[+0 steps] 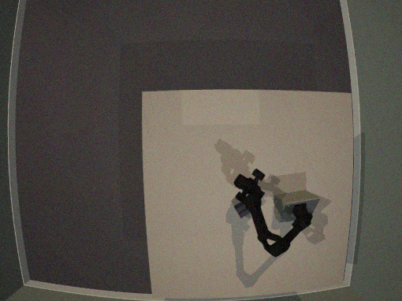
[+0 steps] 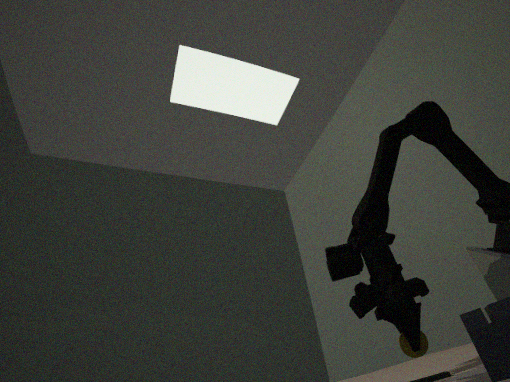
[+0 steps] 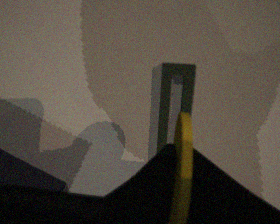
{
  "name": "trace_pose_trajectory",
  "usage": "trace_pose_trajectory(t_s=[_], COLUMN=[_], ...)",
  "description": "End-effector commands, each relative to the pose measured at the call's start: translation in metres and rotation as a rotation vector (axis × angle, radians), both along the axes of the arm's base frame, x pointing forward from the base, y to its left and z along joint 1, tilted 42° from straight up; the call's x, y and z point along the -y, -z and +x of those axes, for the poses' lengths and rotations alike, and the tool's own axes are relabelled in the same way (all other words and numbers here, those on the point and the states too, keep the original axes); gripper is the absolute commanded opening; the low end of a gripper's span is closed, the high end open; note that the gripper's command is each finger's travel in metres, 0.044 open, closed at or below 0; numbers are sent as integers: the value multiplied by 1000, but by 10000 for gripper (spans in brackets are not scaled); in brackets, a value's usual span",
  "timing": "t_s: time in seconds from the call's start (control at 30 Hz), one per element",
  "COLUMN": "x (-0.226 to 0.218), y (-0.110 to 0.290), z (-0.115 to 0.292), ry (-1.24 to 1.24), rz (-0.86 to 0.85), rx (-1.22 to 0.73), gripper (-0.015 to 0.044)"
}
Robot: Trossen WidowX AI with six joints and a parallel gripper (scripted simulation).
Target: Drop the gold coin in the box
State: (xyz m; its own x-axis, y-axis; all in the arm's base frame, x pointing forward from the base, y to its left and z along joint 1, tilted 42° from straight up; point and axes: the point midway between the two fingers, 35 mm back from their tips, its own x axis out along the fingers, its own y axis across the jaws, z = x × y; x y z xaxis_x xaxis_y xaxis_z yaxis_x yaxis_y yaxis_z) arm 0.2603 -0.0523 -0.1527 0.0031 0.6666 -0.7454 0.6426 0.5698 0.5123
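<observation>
So from where I'm standing: the pale bench (image 1: 177,235) (image 2: 370,369) (image 3: 40,50) carries the whole setup, and the black six-joint arm (image 1: 258,224) (image 2: 386,174) is folded over it, pointing down. The grey slotted box (image 1: 240,209) (image 2: 487,346) (image 3: 25,172) looks near-black in this light, off to the side of the hand (image 1: 250,184) (image 2: 414,346) (image 3: 181,147), which is clenched on the coin, tips almost together with just the disc between them. The shallow dark-green holder (image 2: 431,377) (image 3: 188,75) sits below, and the gold coin (image 2: 404,346) (image 3: 186,145) looks clear of it, hanging upright on edge with rim poking out around the tips.

That coin's gonna be stiff and pretty light, I reckon, nothing you'd break, but smooth faces could slip or pivot if it clips something. Pinching the two flat faces near the middle is the right idea imo, since it leaves the lower rim free to go into the slot first. Next I'd carry it over the lid and line it up before letting go; a slight twist could jam it.
</observation>
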Motion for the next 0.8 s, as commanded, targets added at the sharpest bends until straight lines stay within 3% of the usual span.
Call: trace_pose_trajectory(t_s=[0.0,0.77], x=[10,39], y=[-8,-43], z=[3,-1], ry=[-1,-66], rz=[-9,-8], rx=[11,68], gripper=[0,0])
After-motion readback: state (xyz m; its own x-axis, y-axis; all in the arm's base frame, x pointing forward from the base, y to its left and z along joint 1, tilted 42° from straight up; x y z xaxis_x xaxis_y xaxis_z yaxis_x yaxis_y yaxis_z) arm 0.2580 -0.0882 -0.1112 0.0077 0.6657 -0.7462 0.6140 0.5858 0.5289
